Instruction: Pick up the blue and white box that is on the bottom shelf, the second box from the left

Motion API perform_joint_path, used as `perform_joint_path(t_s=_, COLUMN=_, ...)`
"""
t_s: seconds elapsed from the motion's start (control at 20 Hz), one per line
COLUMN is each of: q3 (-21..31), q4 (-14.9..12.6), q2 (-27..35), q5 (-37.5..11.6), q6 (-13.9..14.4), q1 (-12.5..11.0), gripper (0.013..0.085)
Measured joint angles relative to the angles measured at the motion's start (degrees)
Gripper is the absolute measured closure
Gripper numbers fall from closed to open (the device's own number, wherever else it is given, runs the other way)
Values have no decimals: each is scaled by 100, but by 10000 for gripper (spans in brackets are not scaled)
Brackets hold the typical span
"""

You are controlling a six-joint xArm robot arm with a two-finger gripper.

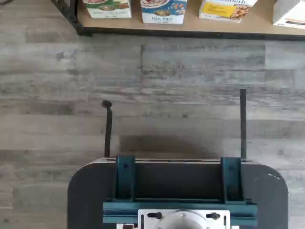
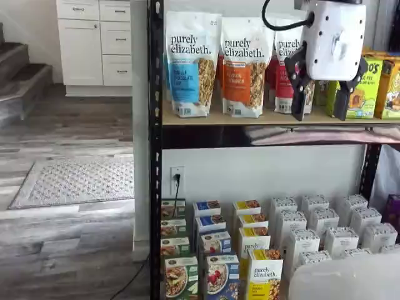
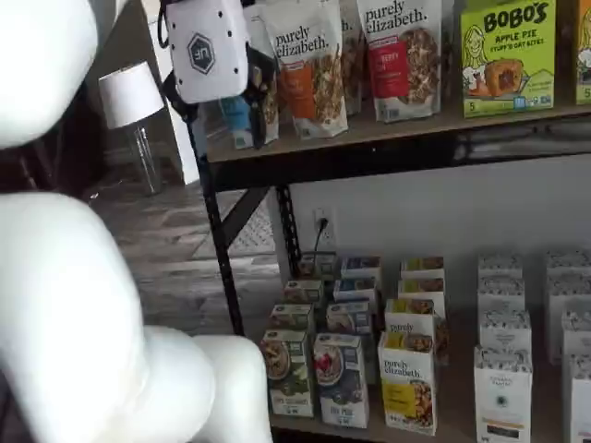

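Shelf view: blue and white box (image 3: 341, 379) upright.

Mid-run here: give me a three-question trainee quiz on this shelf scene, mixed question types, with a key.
1. True or false: the hand is already gripping the blue and white box.
2. Multiple choice: beside the blue and white box on the bottom shelf, the two front cartons are: A) green carton and yellow-and-white carton; B) two white cartons; C) two granola bags.
3. Fill in: the hand hangs level with the ____ shelf.

Key: 1 false, it hangs high with a plain gap between its fingers; 2 A; 3 upper.
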Motion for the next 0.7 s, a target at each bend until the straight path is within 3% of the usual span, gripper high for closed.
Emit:
perform_joint_path(t_s=0.15, q3=99, q4=307, q2=-106, q5=-167, q6=-149, q1=-274, gripper=130)
perform_joint_path(t_s=0.7, q3=488, q4=305, q2=-153, q5=-621, q6=-190, q1=-273, gripper=130)
